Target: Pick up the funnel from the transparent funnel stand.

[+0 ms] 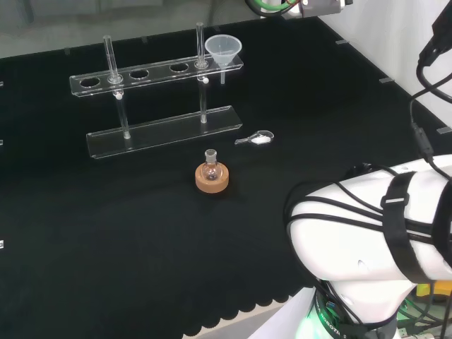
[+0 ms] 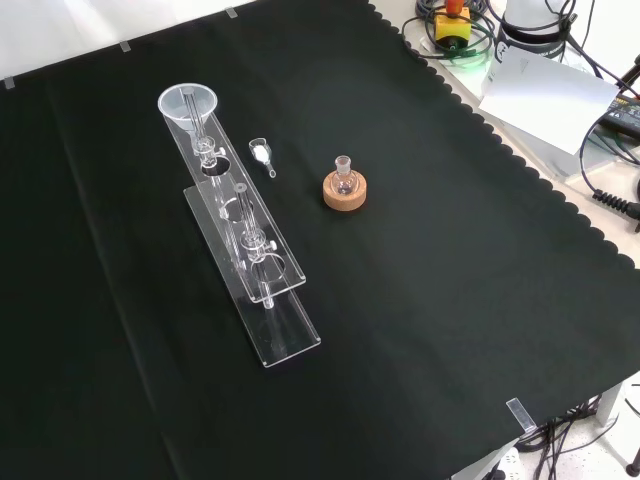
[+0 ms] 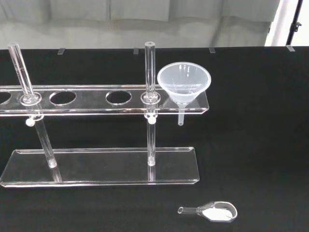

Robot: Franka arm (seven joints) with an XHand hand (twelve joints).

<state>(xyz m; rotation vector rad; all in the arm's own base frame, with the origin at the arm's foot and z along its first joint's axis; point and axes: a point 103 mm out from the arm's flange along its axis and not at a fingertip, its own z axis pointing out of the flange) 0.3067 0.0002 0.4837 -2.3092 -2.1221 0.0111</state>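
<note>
A clear plastic funnel (image 1: 223, 49) (image 2: 188, 106) (image 3: 184, 84) sits upright in the end hole of a transparent funnel stand (image 1: 159, 134) (image 2: 285, 330) (image 3: 96, 166). The stand has a flat base, two clear posts and an upper shelf with several holes. The funnel's stem hangs through the shelf, well above the base. Nothing but the stand touches the funnel.
A small round flask (image 1: 210, 169) (image 2: 344, 178) rests on a cork ring (image 1: 212, 180) (image 2: 345, 194) in front of the stand in the head view. A small clear scoop with white powder (image 1: 256, 139) (image 2: 262, 154) (image 3: 212, 211) lies beside the stand. The arm's white links (image 1: 374, 233) stand at the head view's right.
</note>
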